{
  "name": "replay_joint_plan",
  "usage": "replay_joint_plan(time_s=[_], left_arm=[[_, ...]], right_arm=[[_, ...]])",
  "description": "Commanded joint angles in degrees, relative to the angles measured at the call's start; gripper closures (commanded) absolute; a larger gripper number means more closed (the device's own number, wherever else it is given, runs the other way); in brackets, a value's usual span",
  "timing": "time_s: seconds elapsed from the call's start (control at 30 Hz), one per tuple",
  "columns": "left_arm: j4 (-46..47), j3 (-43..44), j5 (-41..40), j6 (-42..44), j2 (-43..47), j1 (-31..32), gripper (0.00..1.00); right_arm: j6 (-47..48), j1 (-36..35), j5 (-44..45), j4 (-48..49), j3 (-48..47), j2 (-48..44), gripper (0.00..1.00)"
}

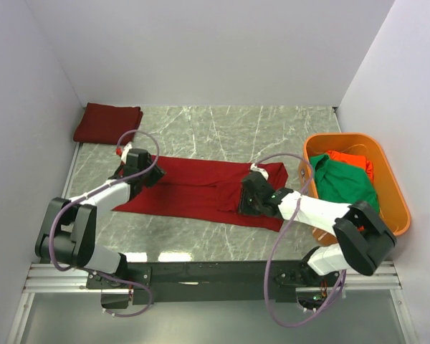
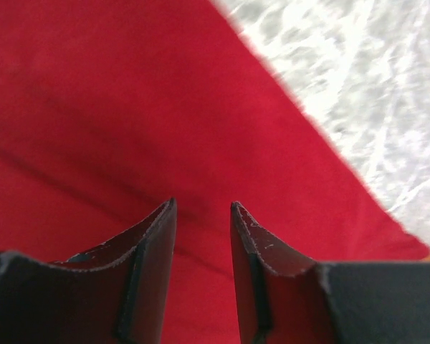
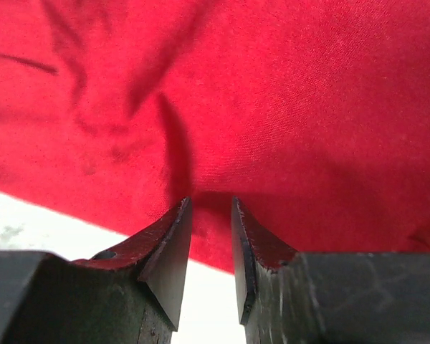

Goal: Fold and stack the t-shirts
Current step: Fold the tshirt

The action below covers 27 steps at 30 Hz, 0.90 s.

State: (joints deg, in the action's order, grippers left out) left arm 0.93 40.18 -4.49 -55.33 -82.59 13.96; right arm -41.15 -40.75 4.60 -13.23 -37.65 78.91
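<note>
Standing over the red shirt point(image 1: 201, 188), my left fingers point(image 2: 154, 272) and right fingers point(image 3: 168, 258) were slightly parted; grip undetermined.

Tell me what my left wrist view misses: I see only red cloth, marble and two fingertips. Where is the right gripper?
Observer: The right gripper is at the right end of the same red t-shirt, which lies spread across the middle of the table.
Operator: Is it pinching cloth?
Observer: No. The right wrist view shows a narrow gap between its jaws, with nothing visibly clamped in it.
Operator: What remains to fold?
Observer: A green t-shirt and an orange-red t-shirt sit in the orange tub on the right.
</note>
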Motion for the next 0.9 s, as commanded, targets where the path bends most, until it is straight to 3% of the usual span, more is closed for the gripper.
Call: replay_joint_plan(time_s=[0.0,0.27,0.63,0.73,0.87], left_arm=[[-0.75,-3.35,-1.92,0.4,3.48,0.19,0.59],[-0.49,-8.01,-2.01,0.93,5.86,0.28,0.62],[-3.65,-5.65,-3.77,2.86,8.06,0.37,0.61],[-4.27,-4.33,-4.3,3.3,7.44,0.37,0.66],[-4.18,-5.11,-3.51,2.69,6.04,0.9,0.73]], right_arm=[[-1.3,-0.21,1.29,3.65,0.02,2.99,0.64],[-2.45,-0.21,3.83,3.22,3.54,0.64,0.64],[-2.89,0.06,6.38,-2.58,2.85,-6.75,0.62],[-2.98,0.93,9.11,-4.69,0.92,-9.13,0.6],[-3.06,4.27,8.5,-4.87,-3.22,-5.36,0.59]])
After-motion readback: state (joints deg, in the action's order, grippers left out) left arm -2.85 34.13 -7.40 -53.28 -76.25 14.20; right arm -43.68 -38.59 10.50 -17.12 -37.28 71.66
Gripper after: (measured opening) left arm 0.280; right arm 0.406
